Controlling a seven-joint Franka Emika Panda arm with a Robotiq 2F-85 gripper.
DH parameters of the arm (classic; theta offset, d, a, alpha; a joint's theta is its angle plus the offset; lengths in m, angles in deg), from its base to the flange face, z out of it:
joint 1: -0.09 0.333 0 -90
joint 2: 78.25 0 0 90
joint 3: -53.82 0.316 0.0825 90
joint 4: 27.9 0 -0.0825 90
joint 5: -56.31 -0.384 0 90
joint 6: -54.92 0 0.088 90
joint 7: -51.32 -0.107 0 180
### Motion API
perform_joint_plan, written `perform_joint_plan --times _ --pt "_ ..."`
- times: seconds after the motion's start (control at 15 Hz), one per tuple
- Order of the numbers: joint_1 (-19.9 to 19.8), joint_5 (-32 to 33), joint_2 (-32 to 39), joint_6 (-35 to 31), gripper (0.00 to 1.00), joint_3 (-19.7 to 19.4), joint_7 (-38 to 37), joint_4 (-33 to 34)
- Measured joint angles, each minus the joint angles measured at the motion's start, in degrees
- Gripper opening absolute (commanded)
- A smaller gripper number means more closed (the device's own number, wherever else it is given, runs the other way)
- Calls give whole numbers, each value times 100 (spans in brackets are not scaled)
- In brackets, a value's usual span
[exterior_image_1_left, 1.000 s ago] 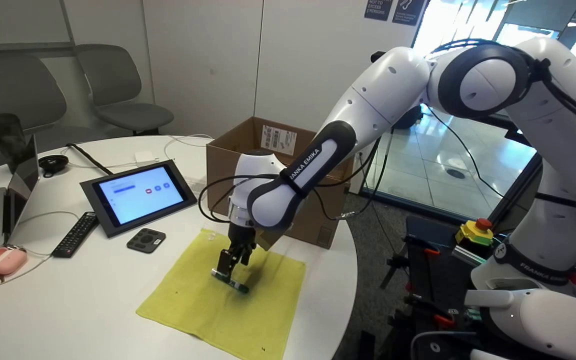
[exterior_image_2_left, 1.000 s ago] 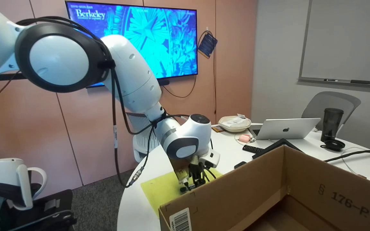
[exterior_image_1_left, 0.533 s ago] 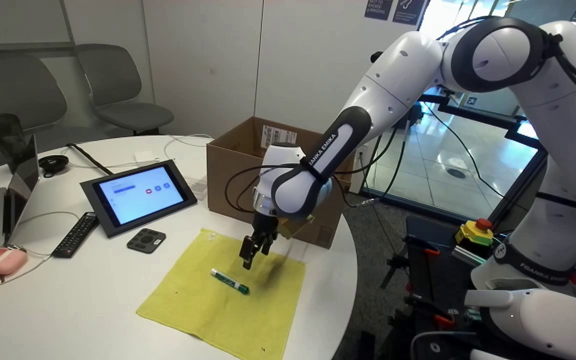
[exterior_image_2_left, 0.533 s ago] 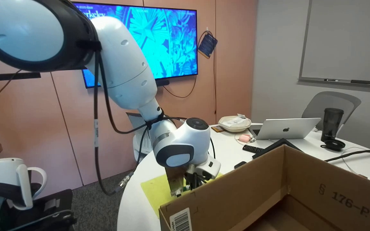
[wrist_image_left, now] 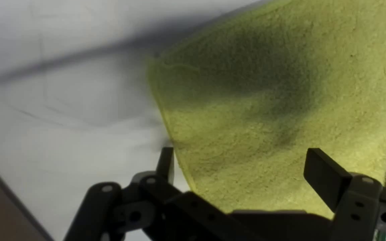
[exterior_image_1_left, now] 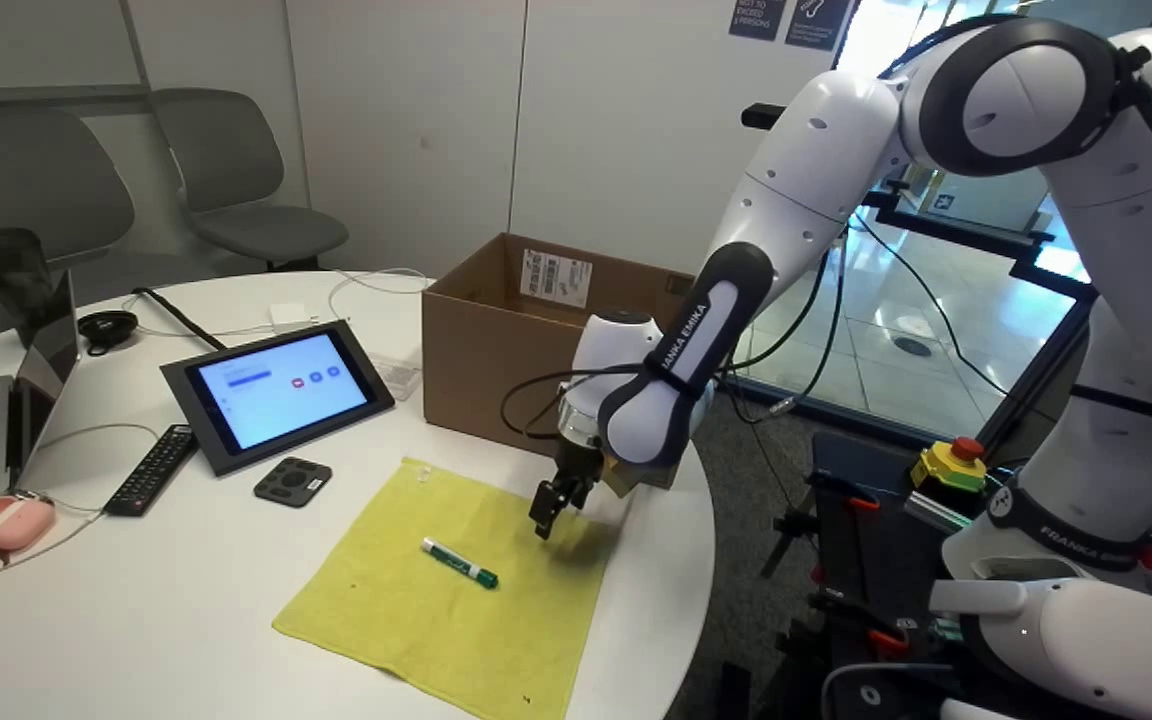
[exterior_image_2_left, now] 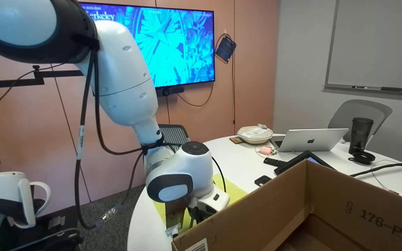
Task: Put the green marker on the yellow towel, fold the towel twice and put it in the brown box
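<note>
Wrist view: the gripper (wrist_image_left: 240,152) has its jaws spread wide and holds nothing. They seem to straddle the edge of the yellow towel (wrist_image_left: 297,110) near a corner, one above the table (wrist_image_left: 79,134), one above the towel; whether either touches is unclear. In an exterior view the towel lies flat and unfolded, with the green marker (exterior_image_1_left: 460,563) resting near its middle. The box (exterior_image_1_left: 486,375) stands beside the towel, just apart from it, open at the top.

Marker placement thus looks done, and the first fold seems to be the step in hand. The next move likely calls for pinching the edge and carrying it over the marker; the thin edge may slip free, or the marker may roll.

Readable text: the arm (exterior_image_1_left: 796,190) says "FRANKA EMIKA"; a wall sign (exterior_image_1_left: 757,18), cut off at the top, says "NOT TO EXCEED" and "PERSONS". The box has "176-P" printed inside and a white label (exterior_image_1_left: 556,278) whose small print cannot be read. On a wall screen (exterior_image_2_left: 176,48) stands "erkeley", its start hidden by the arm. The laptop (exterior_image_2_left: 326,138) bears an Apple logo.
</note>
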Motion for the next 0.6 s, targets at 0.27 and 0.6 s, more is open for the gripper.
perform_joint_plan --times 0.27,0.6 --pt "477 12 -27 -95 100 -317 -295 -269" --pt "949 27 -27 -86 100 -488 -542 -393"
